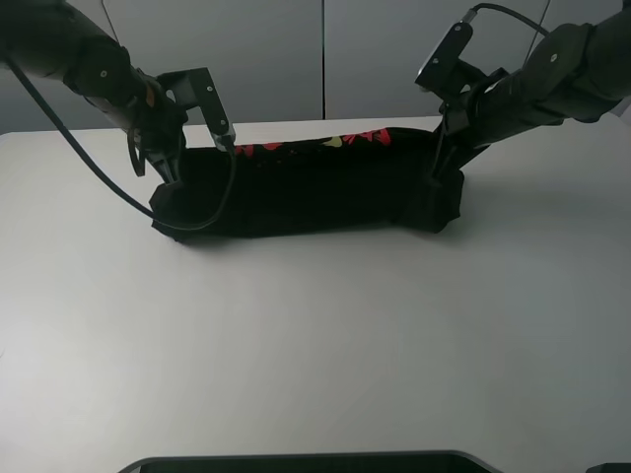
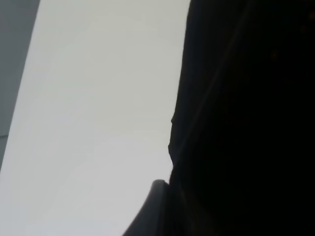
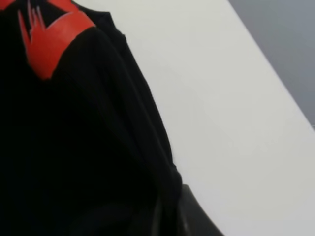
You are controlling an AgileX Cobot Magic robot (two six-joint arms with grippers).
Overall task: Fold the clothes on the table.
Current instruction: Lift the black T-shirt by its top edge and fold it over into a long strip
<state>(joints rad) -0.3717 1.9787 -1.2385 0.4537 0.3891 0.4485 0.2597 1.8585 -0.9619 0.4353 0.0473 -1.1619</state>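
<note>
- I see the black shirt (image 1: 315,192) stretched in a long band near the far edge of the table (image 1: 315,345).
- My left gripper (image 1: 174,168) pinches its left end.
- My right gripper (image 1: 439,172) pinches its right end.

Black T-shirt (image 1: 315,192) — red print along top — bunched lengthwise; white table (image 1: 315,345) beneath.

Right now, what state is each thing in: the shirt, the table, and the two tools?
Shirt, folded into a long band, with the print showing along its far edge and both ends raised.
Left tool, apparently shut on the shirt's left end.
Right tool, apparently shut on the shirt's right end.
Table, carrying the shirt near its far edge.
</note>
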